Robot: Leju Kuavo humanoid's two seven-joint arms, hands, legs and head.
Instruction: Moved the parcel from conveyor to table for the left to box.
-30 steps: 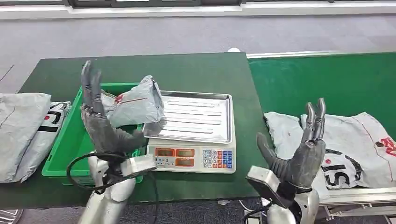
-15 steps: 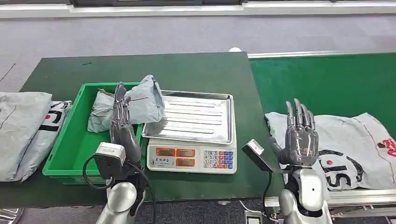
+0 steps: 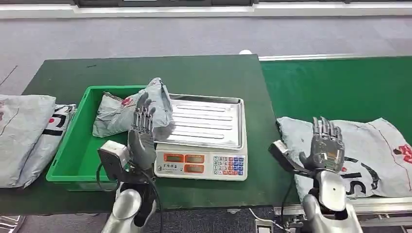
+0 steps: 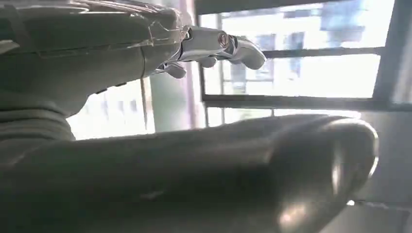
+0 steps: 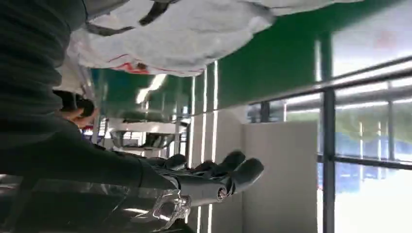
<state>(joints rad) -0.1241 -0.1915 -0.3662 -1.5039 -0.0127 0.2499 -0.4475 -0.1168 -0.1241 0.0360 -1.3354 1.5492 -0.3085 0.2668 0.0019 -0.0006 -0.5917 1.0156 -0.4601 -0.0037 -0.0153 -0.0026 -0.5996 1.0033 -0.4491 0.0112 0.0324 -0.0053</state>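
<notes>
Left hand (image 3: 141, 136), fingers apart and empty, comes down just before the parcel (image 3: 131, 109) lying in the green bin (image 3: 73, 158).

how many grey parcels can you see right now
4: one parcel in the green bin leaning onto the scale tray, one on the conveyor, two at the table's left edge. More may be hidden.

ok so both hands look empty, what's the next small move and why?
Probably lower the right hand onto the grey parcel lying on the conveyor and close on it. That hand is open just above the parcel, holding nothing. The left hand is open too, by the parcel propped in the green bin, and the scale tray is bare.
</notes>
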